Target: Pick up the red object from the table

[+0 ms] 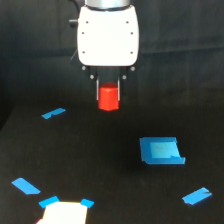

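Observation:
The red object (pixel 108 98) is a small bright red-orange stubby block. It sits between the two thin fingers of my gripper (pixel 109 95), which hangs below its white body (pixel 108 36) at the top centre of the exterior view. The fingers are closed against the block's sides. The block appears raised above the black table (pixel 100 160), with no surface touching its underside. The fingertips show at the block's left and right sides.
A blue square patch (pixel 161 151) lies on the table at the exterior view's right. Blue tape strips lie at the left (pixel 53 113), lower left (pixel 25 186) and lower right (pixel 196 196). A bright white patch with blue corners (pixel 64 212) sits at the bottom edge.

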Robot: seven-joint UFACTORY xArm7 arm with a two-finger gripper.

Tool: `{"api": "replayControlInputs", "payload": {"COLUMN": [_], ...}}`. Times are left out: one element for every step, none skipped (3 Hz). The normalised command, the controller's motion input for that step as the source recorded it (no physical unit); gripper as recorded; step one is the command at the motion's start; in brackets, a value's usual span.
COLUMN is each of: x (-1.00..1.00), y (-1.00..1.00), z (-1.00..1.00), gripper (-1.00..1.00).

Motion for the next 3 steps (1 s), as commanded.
{"api": "replayControlInputs", "payload": {"x": [-0.21, -0.53, -0.26], "y": [0.04, -0.24, -0.67], "z": [0.19, 0.04, 0.02], "gripper": [-1.00, -0.79, -1.00]}}
